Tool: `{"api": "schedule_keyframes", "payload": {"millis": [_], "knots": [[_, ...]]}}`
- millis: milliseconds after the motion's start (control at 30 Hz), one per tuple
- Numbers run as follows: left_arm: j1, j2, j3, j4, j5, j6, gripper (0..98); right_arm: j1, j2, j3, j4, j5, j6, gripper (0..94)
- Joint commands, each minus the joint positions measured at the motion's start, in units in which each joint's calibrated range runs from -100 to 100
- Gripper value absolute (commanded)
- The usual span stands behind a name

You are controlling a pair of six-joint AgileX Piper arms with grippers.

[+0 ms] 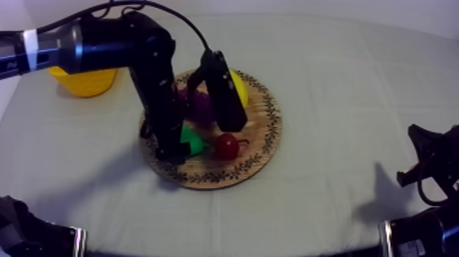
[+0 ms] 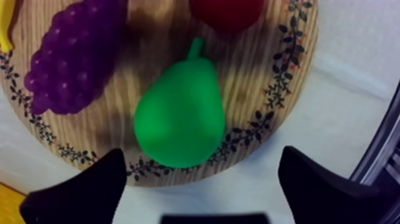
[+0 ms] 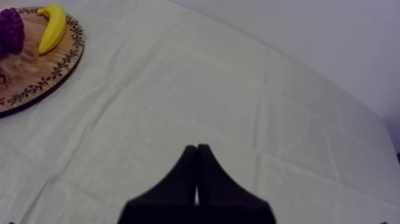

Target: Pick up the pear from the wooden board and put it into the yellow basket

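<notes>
Left gripper (image 2: 202, 154) spread | pear (image 2: 178, 116) lying flat, stem toward small red fruit (image 2: 226, 12)

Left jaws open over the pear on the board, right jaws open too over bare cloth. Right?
No: the right jaws are shut, a narrow wedge over the cloth, per the right wrist view. Left jaws are open over the pear on the board, as stated.

Creased grey-white cloth (image 1: 355, 96); pale wall (image 3: 333, 30) behind
</notes>
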Motion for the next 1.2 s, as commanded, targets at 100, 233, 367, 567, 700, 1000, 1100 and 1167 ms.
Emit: {"api": "schedule_keyframes", "payload": {"millis": [100, 233, 367, 567, 700, 1000, 1100, 1167], "knots": [[-0.08, 2.78, -0.45, 0.03, -1.28, 0.10, 96.3, -0.02, -0.03, -0.02, 0.00, 0.02, 0.01, 0.4], [-0.39, 5.41, -1.04, 0.07, -1.75, 0.08, 96.1, -0.02, -0.03, -0.02, 0.00, 0.02, 0.01, 0.4], [-0.63, 7.79, -1.34, 0.01, -2.43, 0.29, 95.1, -0.02, -0.03, -0.02, 0.00, 0.02, 0.01, 0.4], [-0.18, 9.41, -1.71, -0.60, -3.01, 0.98, 91.0, -0.02, -0.03, -0.02, 0.00, 0.02, 0.01, 0.4], [0.43, 9.92, -1.68, -1.61, -3.18, 2.39, 81.0, -0.02, -0.03, -0.02, 0.00, 0.02, 0.01, 0.4], [0.54, 9.93, -0.05, -2.56, -3.71, 4.32, 59.8, -0.02, -0.03, -0.02, 0.00, 0.02, 0.01, 0.4], [0.35, 9.73, 0.52, -2.59, -3.97, 4.47, 56.7, -0.02, -0.03, -0.02, 0.00, 0.02, 0.01, 0.4], [0.30, 9.58, 0.72, -2.60, -4.10, 4.48, 55.3, -0.02, -0.03, -0.02, 0.00, 0.02, 0.01, 0.4]]}}
